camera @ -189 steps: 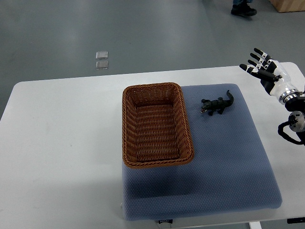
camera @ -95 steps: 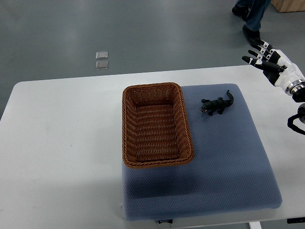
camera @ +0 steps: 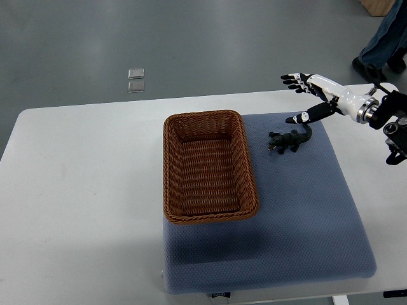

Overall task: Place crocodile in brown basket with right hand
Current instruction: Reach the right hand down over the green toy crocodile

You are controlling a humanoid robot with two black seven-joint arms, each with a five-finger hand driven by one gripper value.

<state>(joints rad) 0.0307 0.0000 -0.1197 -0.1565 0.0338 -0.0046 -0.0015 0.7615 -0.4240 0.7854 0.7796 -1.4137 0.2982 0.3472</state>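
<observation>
Crocodile (camera: 289, 140) lies on blue mat (camera: 305, 216), just right of brown basket (camera: 170, 171), not in it. Long axis diagonal: head toward basket, tail away. Right hand (camera: 318, 86) hovers farther right of basket, over tail end, fingers spread, empty. Thumb tip apparently just clear of tail.

White bench (camera: 82, 190) noted, right part covered by a blue-grey textured mat (camera: 305, 216). Two small clear squares (camera: 135, 79) are seen one behind the other on grey floor (camera: 222, 44). A person's legs (camera: 385, 35) are seen top right.
</observation>
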